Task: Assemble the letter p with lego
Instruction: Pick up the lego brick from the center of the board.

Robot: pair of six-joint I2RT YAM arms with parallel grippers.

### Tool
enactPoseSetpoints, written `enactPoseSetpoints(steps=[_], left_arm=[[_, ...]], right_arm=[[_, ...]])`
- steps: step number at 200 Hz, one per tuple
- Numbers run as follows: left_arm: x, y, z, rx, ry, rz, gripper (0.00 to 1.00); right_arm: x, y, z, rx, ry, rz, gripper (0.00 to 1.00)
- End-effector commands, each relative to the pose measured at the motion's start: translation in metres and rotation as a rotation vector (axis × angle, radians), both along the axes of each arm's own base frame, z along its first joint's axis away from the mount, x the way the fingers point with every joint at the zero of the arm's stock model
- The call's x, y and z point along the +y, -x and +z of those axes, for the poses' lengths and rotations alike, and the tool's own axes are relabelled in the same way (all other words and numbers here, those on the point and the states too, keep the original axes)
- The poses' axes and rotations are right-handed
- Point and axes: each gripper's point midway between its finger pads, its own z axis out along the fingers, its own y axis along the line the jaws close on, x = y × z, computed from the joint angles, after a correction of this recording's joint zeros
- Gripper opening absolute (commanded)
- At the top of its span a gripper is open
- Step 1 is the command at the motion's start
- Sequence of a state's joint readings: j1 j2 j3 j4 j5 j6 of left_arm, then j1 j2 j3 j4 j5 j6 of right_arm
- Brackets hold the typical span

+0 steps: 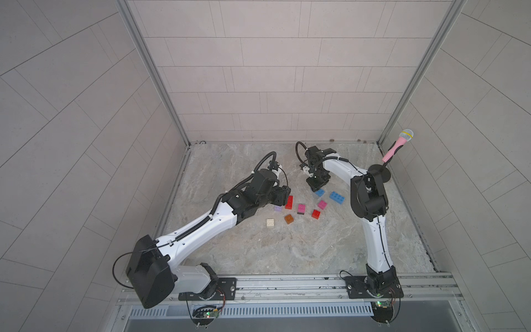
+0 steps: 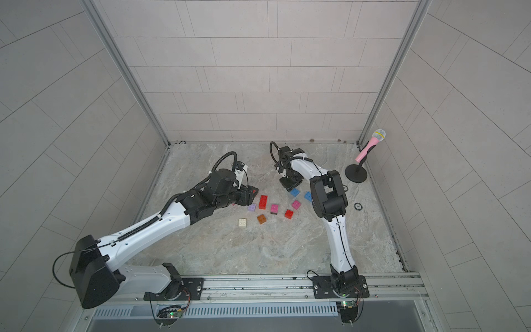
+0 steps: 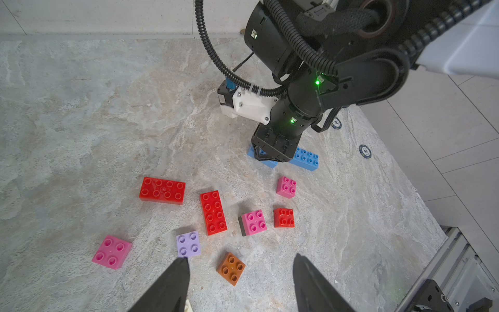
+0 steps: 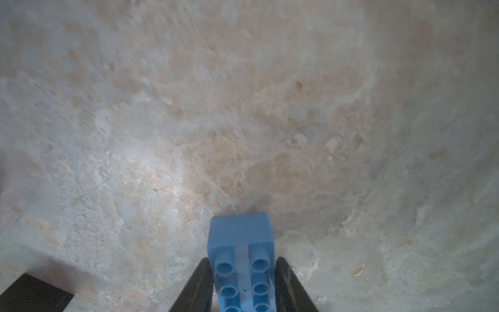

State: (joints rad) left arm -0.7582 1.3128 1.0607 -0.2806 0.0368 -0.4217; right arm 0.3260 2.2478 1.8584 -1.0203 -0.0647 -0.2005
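- Right gripper [image 4: 242, 258]: jaws pressed against both sides of a small blue oblong studded plastic brick [image 4: 240, 235].
- Left gripper [image 3: 240, 257]: jaws wide apart, empty.
- In a top view, the blue brick lies at twelve o'clock of a pink square studded brick [image 1: 322, 204] on the marbled table [image 1: 258, 253].

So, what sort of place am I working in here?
Most likely a robot test booth, not a home: pale panel walls on metal corner posts, the left arm and right arm bolted to a front rail, and toy bricks scattered on a stone-look tabletop.
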Motion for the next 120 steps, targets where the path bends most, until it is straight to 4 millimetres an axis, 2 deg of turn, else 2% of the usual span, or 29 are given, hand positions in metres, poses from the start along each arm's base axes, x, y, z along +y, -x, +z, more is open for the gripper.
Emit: enactPoseSetpoints(steps=[1, 87, 120], left_arm=[[0.0018, -0.0028, -0.0039, -0.001, 0.003, 0.007, 0.67], [0.0025, -0.0030, -0.0040, -0.001, 0.011, 0.009, 0.67], [0.0024, -0.0030, -0.0037, -0.001, 0.014, 0.008, 0.67]], right_arm=[[-0.0009, 0.0058, -0.0116, 0.028, 0.031, 0.010, 0.39], [0.0018, 0.0097, -0.0166, 0.016, 0.042, 0.003, 0.39], [0.0036, 0.0102, -0.0180, 0.017, 0.032, -0.005, 0.33]])
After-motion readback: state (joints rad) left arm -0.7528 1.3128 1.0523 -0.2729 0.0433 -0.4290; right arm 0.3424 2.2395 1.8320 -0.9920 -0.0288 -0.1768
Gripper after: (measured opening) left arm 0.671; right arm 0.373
